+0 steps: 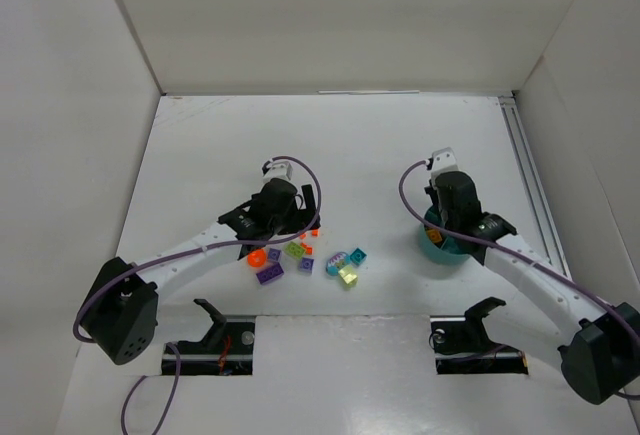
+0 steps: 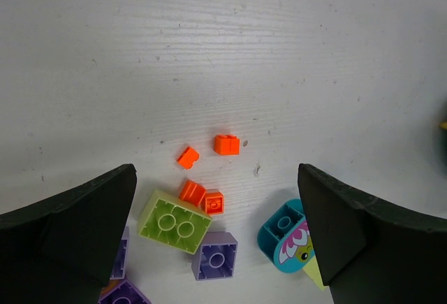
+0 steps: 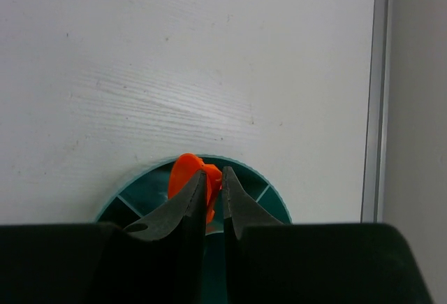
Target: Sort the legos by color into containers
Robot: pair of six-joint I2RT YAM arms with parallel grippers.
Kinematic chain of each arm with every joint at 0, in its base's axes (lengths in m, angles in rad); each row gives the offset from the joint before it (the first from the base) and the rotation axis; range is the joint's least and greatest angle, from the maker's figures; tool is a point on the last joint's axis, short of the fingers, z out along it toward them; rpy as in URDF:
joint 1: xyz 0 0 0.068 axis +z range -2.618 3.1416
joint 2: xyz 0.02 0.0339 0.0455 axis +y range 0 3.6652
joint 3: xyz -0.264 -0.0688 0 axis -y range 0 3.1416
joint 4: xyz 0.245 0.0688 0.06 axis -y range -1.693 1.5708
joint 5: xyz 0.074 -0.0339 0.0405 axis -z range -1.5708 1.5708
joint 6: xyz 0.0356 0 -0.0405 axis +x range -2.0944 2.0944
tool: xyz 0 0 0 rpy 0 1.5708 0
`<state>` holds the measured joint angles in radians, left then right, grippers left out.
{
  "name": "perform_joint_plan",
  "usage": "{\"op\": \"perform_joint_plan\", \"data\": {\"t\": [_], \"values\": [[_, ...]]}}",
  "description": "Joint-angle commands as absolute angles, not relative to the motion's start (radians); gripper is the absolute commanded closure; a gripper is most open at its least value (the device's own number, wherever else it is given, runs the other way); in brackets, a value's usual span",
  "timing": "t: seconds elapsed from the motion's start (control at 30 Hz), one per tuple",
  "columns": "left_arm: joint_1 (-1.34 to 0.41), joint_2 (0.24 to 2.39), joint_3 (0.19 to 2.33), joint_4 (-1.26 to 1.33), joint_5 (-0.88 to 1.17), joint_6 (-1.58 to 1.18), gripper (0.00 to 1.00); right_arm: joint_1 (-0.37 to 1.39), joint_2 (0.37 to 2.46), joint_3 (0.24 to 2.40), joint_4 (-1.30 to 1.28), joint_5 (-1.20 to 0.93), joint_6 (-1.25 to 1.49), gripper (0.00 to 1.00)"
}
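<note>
The left gripper (image 2: 216, 169) hangs over the loose pile with its jaws spread wide and nothing between them. Below it on the white table (image 1: 400, 145) lie a lime green two-by-three plastic brick (image 2: 174, 221), four tiny orange plastic bricks (image 2: 226, 145) from its 12 to 2 o'clock, a lilac square brick (image 2: 214, 258) at its 4 o'clock and a teal rounded piece with a printed face (image 2: 286, 237) at its 3 o'clock.

At 3 o'clock of the pile, well apart, sits the round teal plastic bowl with inner dividers (image 3: 143, 191). The right gripper (image 3: 214, 175) is above it, jaws pinching an orange plastic piece (image 3: 187, 171).

The step in hand looks like the drop of that orange piece. To do it well, the piece should be centred over one wedge, clear of the divider ribs, lowered close and let go with a small opening, so that it does not bounce across a rib. Which wedge lies beneath it I cannot tell.

The top view alone shows pile and bowl together, but the right arm covers most of the bowl there. The right wrist view alone shows the pinch and the dividers. The left wrist view alone separates the small orange bricks.
</note>
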<state>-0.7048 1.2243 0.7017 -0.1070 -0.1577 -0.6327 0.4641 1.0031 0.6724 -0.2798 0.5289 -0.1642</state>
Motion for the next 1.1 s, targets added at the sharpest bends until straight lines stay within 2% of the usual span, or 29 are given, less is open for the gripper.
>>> {"op": "perform_joint_plan", "data": {"t": [0.0, 0.17, 0.23, 0.27, 0.4, 0.6, 0.83, 0.93, 1.07], "values": [[-0.699, 1.220, 0.730, -0.086, -0.155, -0.621, 0.00, 0.457, 0.986, 0.663, -0.235, 0.502, -0.172, 1.00], [-0.699, 1.220, 0.730, -0.086, -0.155, -0.621, 0.00, 0.457, 0.944, 0.634, -0.244, 0.483, -0.163, 0.99], [-0.699, 1.220, 0.730, -0.086, -0.155, -0.621, 0.00, 0.457, 0.930, 0.634, -0.244, 0.483, -0.163, 0.85], [-0.699, 1.220, 0.730, -0.086, -0.155, -0.621, 0.00, 0.457, 0.919, 0.634, -0.244, 0.483, -0.163, 0.74], [-0.699, 1.220, 0.730, -0.095, -0.155, -0.621, 0.00, 0.457, 0.919, 0.644, -0.264, 0.483, -0.163, 0.62], [-0.699, 1.220, 0.739, -0.115, -0.164, -0.640, 0.00, 0.457, 0.900, 0.666, -0.276, 0.483, -0.173, 0.59], [-0.699, 1.198, 0.721, -0.195, -0.213, -0.675, 0.00, 0.457, 0.847, 0.675, -0.293, 0.442, -0.210, 0.45], [-0.699, 1.198, 0.712, -0.241, -0.259, -0.727, 0.00, 0.457, 0.821, 0.664, -0.293, 0.431, -0.221, 0.34], [-0.699, 1.177, 0.699, -0.453, -0.377, -0.918, 0.02, 0.457, 0.798, 0.646, -0.284, 0.431, -0.221, 0.32]]}}
